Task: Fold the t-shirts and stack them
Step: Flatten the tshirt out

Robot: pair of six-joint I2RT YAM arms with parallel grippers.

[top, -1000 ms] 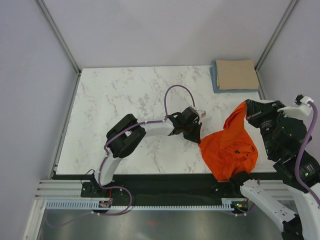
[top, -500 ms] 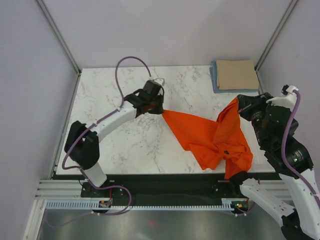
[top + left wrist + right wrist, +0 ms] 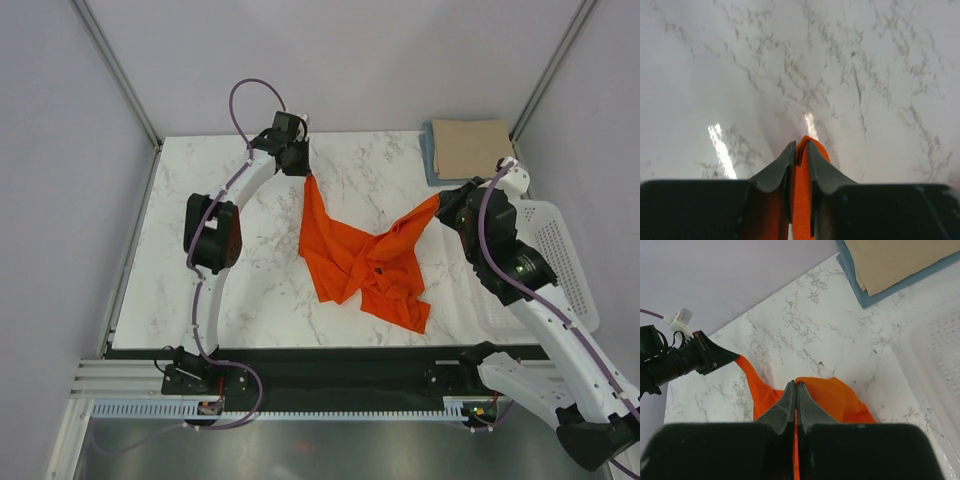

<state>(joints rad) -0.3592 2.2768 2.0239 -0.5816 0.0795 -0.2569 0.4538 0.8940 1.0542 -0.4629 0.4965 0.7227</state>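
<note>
- Orange t-shirt (image 3: 362, 268) droops bunched mid-frame — soft, light, shapeless.
- Left gripper (image 3: 298, 162) pinches one edge, upper centre; right gripper (image 3: 445, 207) nips another, right of centre.
- Best held at corners or hem, I'd judge.

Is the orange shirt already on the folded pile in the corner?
No, the orange t-shirt sags mid-table between the left gripper and right gripper, apart from the tan t-shirt lying on the light blue t-shirt.

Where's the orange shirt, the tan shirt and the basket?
orange shirt (image 3: 365, 268), top view, its bunched middle
tan shirt (image 3: 473, 148), top view, its folded top face
basket (image 3: 556, 238), top view, its perforated part
</note>
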